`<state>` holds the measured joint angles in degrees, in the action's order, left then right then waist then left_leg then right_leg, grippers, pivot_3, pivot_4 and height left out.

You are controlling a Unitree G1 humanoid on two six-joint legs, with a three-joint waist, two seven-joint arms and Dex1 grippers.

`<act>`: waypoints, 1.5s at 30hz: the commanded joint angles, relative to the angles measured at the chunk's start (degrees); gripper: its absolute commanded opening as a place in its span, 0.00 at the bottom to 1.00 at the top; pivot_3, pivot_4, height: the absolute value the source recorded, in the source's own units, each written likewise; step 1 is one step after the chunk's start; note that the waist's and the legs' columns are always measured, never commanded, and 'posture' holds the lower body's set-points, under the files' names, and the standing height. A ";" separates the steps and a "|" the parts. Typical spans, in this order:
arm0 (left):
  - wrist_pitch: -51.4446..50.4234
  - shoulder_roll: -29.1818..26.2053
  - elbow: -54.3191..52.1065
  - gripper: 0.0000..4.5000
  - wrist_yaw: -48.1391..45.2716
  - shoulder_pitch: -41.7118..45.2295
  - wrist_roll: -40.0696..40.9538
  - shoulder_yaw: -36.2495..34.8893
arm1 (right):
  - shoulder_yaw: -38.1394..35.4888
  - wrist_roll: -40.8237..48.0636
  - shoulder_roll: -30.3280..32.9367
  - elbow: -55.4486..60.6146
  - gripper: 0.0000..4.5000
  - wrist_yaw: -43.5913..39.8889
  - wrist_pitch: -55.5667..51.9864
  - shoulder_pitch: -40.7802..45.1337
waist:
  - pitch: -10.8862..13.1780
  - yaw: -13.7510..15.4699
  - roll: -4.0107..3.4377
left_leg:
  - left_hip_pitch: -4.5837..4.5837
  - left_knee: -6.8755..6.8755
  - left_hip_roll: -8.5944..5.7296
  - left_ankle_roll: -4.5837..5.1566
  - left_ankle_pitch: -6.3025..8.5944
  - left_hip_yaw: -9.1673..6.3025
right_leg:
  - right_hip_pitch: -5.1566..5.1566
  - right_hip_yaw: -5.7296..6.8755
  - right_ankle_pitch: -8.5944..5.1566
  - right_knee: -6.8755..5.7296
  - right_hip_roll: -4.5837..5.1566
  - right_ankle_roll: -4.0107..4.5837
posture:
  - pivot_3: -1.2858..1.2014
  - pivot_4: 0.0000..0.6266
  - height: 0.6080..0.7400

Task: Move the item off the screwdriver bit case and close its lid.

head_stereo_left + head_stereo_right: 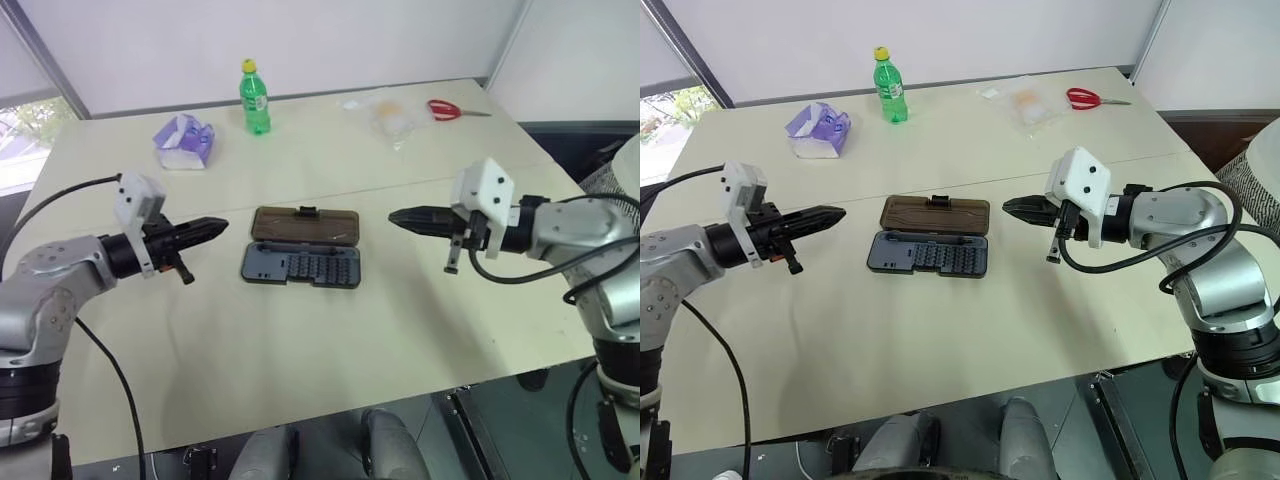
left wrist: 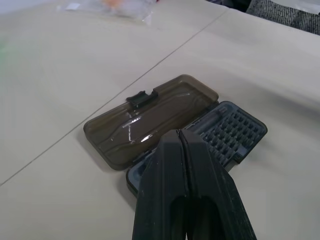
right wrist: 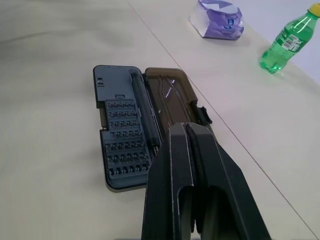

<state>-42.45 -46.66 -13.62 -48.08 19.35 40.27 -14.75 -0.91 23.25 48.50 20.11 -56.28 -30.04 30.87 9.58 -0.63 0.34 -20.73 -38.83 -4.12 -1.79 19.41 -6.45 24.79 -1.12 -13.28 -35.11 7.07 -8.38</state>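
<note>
The screwdriver bit case point(image 1: 300, 266) lies open in the middle of the table, a dark grey tray with rows of small bits. Its smoky-brown lid point(image 1: 305, 226) is folded flat on the far side, with the black latch tab on its far edge. Nothing rests on the tray or the lid, and the item is out of view. My left gripper point(image 1: 222, 226) hovers shut to the left of the case, pointing at it. Off to the case's right, my right gripper point(image 1: 395, 216) is also shut and points toward it. Neither holds anything.
Along the far side of the table point(image 1: 330, 360) stand a green bottle point(image 1: 254, 98) and a purple tissue pack point(image 1: 184, 141). At the far right lie a clear plastic bag point(image 1: 390, 115) and red-handled scissors point(image 1: 447, 109). A seam crosses the tabletop just behind the lid.
</note>
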 commanded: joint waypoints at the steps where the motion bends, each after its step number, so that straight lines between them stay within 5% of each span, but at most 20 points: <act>1: -0.74 0.20 -1.84 0.00 0.35 1.17 1.56 -0.77 | -0.75 -0.18 0.12 1.48 0.01 0.61 0.73 0.22 | 0.00 0.01 0.00 | -0.01 -0.01 0.00 0.00 0.00 0.00 | 0.00 0.00 0.00 0.00 0.00 0.00 | 0.52 0.24 1.00; 17: -1.83 0.74 -2.42 0.00 1.43 0.89 1.96 -0.78 | 0.78 -2.48 -2.42 0.32 0.01 3.75 2.02 0.50 | 0.00 -0.02 0.00 | -0.59 -0.22 -0.01 -0.05 -0.03 0.00 | 0.56 0.00 0.01 -0.15 0.00 0.00 | 0.52 0.24 1.00; 26: -1.91 1.45 -2.80 0.00 1.88 0.69 2.23 0.00 | 4.72 -7.34 -10.22 -4.99 0.99 11.16 1.49 3.46 | -0.01 -0.11 0.00 | -0.60 -0.22 -0.02 -0.07 -0.04 -0.01 | 0.58 0.01 0.02 -0.17 0.01 0.00 | 0.52 0.24 1.00; 35: -0.35 3.35 -3.48 0.00 2.28 -0.08 0.93 2.20 | 6.88 -17.97 -29.76 -23.55 0.99 37.48 -14.86 16.68 | -0.02 -0.62 -0.03 | -0.63 -0.18 -0.02 -0.17 -0.10 -0.02 | 0.69 0.00 0.03 -0.24 0.01 0.02 | 0.52 0.24 1.00; 45: 0.79 3.88 -4.32 0.00 2.69 -1.81 -0.12 1.77 | 4.79 -20.04 -40.58 -39.31 0.99 46.33 -26.96 26.84 | -0.04 -1.01 -0.06 | -0.66 -0.18 -0.04 -0.19 -0.11 -0.07 | 0.73 0.02 0.03 -0.32 0.01 0.02 | 0.52 0.24 1.00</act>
<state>-42.97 -42.69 -16.02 -45.62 17.93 40.20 -11.76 5.29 3.19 8.21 -18.88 -11.20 -55.87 56.34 9.54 -1.64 0.28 -21.39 -39.01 -4.17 -1.99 19.30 -6.53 25.52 -1.10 -13.25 -35.45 7.07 -8.36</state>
